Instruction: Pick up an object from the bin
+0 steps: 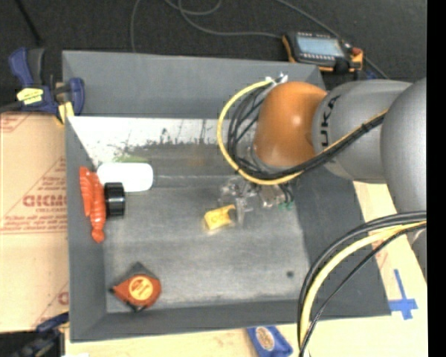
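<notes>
**Q:** Uppermost item?
**A:** Grey arm (pixel 364 136) with orange wrist cover (pixel 286 125), entering from the right. Gripper (pixel 240 201) low over the middle of the bin (pixel 208 274) floor. Open or closed: cannot tell.
**Q:** Item at the gripper?
**A:** One small yellow block (pixel 219 219), mid-floor, just beside the gripper at its lower left.
**Q:** Remainder?
**A:** By the left wall: long orange-red piece (pixel 93 203), black cylinder (pixel 114 198), white oblong (pixel 130 175), close together. Front-left corner: round orange tape measure (pixel 139 289), well apart.

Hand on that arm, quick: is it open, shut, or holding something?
Hand: cannot be told whether open or closed. It hangs just right of the yellow piece, which lies on the floor.
</notes>
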